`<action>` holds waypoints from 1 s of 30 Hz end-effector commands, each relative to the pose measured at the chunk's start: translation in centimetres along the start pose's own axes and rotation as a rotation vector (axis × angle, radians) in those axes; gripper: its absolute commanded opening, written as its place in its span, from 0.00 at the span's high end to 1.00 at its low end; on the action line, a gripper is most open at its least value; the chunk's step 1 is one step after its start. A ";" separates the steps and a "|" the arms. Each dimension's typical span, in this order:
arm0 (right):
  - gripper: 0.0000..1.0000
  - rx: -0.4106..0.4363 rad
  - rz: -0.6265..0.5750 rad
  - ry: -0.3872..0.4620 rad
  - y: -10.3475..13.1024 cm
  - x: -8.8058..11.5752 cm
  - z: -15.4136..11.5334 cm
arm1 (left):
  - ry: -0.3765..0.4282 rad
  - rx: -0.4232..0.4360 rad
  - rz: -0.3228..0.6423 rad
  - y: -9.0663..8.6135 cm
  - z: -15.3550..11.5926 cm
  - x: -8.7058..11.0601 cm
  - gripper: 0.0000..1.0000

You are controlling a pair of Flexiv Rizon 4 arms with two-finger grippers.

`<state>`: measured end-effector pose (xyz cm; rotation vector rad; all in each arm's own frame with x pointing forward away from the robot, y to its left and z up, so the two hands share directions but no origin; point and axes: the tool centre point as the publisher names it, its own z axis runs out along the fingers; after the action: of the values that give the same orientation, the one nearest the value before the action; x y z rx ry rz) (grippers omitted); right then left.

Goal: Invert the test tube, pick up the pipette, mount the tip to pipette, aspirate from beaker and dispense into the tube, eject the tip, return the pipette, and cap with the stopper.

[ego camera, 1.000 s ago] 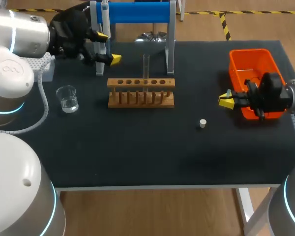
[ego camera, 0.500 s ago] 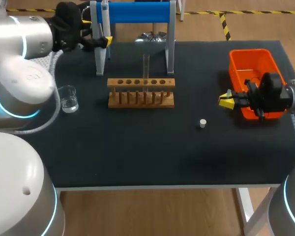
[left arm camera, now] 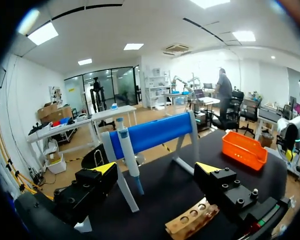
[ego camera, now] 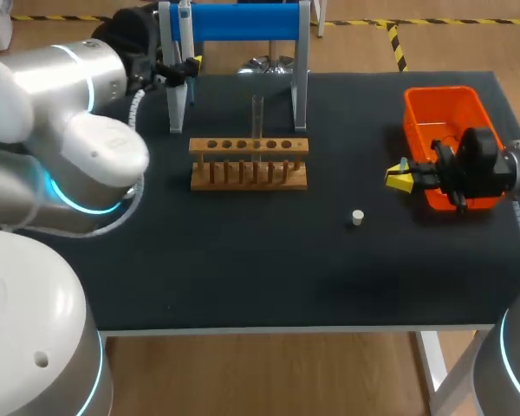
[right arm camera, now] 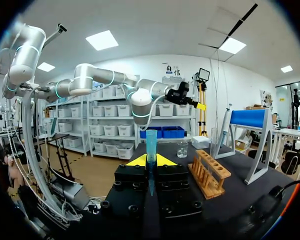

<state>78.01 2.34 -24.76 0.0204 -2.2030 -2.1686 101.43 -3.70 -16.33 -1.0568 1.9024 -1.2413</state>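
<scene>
The pipette [ego camera: 184,19] hangs on the blue stand [ego camera: 243,22] at the back of the table. My left gripper [ego camera: 184,68] is open right at it. In the left wrist view the pipette [left arm camera: 128,160] lies ahead, between the spread fingers [left arm camera: 105,168] of the left gripper [left arm camera: 156,169] and nearer one of them. A clear test tube [ego camera: 257,117] stands upright in the wooden rack [ego camera: 249,162]. The white stopper [ego camera: 357,217] lies on the mat. My right gripper [ego camera: 400,177] is beside the orange bin [ego camera: 446,130], shut on a blue pipette tip [right arm camera: 151,145].
My left arm's elbow [ego camera: 87,156] hides the beaker in the head view. The beaker [right arm camera: 182,149] and a white tip box [right arm camera: 200,142] show past the rack [right arm camera: 208,172] in the right wrist view. Open mat lies in front of the rack.
My left arm has swung around, its gripper moving to the pipette on the stand and its elbow now covering the beaker. The right arm has not moved.
</scene>
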 end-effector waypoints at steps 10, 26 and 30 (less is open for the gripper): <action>1.00 0.001 -0.001 -0.001 0.0 0.1 0.0 | -0.333 0.034 -0.074 0.0 2.7 -0.4 0.00; 1.00 0.001 -0.001 -0.001 0.0 0.1 0.0 | -0.383 0.074 -0.134 -0.1 4.9 -1.4 0.00; 1.00 0.001 -0.001 -0.001 0.0 0.1 0.0 | -0.382 0.084 -0.146 -0.3 5.8 -1.7 0.00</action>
<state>77.99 2.34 -24.73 0.0205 -2.2033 -2.1686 106.29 -4.22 -17.39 -1.2869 1.5429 -1.1287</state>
